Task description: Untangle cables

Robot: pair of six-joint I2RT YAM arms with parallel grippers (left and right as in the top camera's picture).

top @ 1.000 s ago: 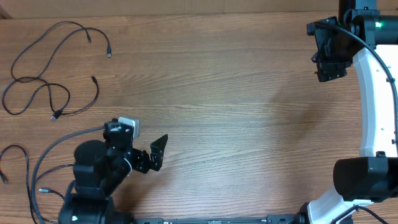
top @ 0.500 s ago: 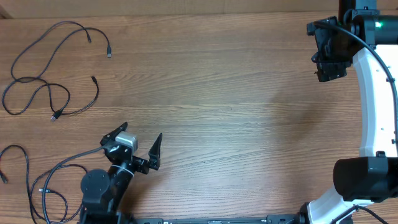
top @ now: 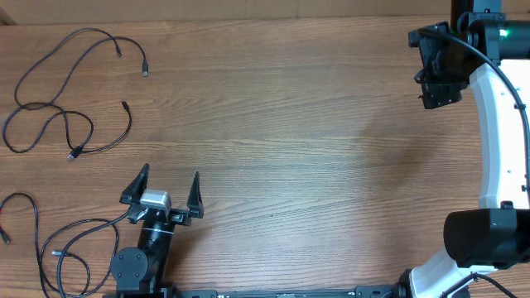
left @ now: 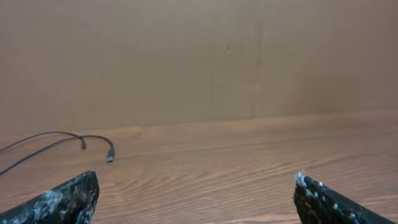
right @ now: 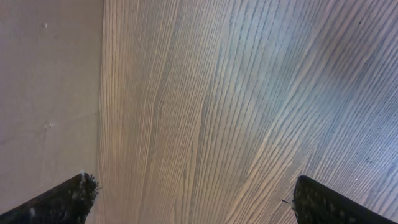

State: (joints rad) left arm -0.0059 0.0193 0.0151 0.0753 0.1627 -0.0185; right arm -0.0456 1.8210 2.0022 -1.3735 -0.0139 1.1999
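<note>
Thin black cables lie loose at the table's far left. One long strand (top: 79,37) curves to a plug end near the back. A second strand (top: 58,124) forms loops below it, with small plug ends. A third thin strand (top: 21,203) lies at the left edge. My left gripper (top: 170,178) is open and empty near the front edge, just to the right of the cables, pointing at the far side. In the left wrist view (left: 196,199) one plug end (left: 110,158) shows ahead on the left. My right gripper (top: 436,87) is open and empty at the far right (right: 193,199).
The thicker black arm cables (top: 79,240) curl at the front left beside the left arm base. The right arm's white link (top: 497,141) runs along the right edge. A beige wall (left: 199,56) stands behind the wooden table (top: 315,165).
My left arm has pulled back toward the front edge and turned to face the far side, and its jaws are still wide open. The right arm and the cables have not moved.
</note>
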